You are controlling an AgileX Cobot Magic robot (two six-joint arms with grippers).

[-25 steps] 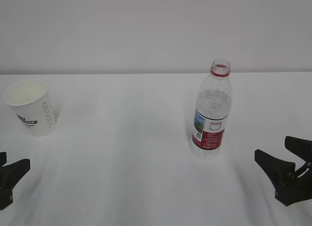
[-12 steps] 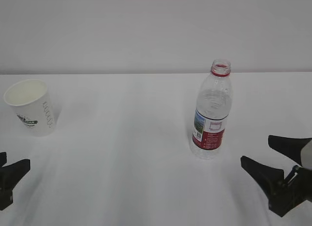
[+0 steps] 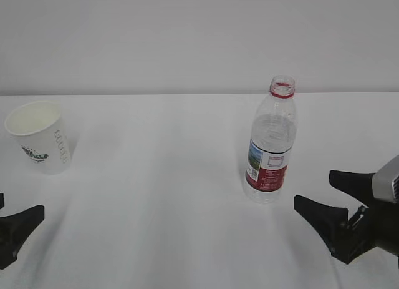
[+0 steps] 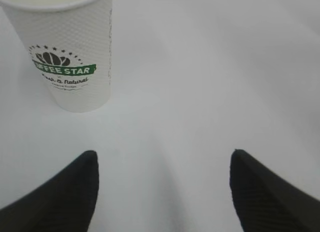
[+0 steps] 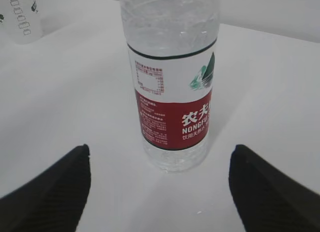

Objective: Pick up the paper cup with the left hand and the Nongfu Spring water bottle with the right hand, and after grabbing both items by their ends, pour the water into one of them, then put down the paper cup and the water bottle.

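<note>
1. At the lower left of the exterior view is the left black tool (image 3: 9,230). Only part of its two pointed fingers shows there. In the left wrist view its two black fingers (image 4: 60,197) stand wide apart with nothing between them.
2. At the lower right of the exterior view is the right black tool (image 3: 340,205) with a silver-grey plate. Its two fingers (image 3: 324,223) are spread wide and hold nothing.
3. Both tools are low over the plain white bench (image 3: 156,195).
4. The tall clear ribbed plastic water bottle (image 3: 271,142) with the red-and-white label stands upright, right of the middle of the exterior view. It has no cap on its red neck ring. It is near the right tool but not touching it. In the right wrist view the bottle (image 5: 172,86) stands beyond the two fingers, in line with the gap.
5. The small white dotted paper cup (image 3: 40,136) with a green-and-black logo stands upright at the far left, beyond the left tool and apart from it. In the left wrist view the cup (image 4: 70,46) is at the upper left.
6. Behind the bench is a plain pale wall (image 3: 187,39).
</note>
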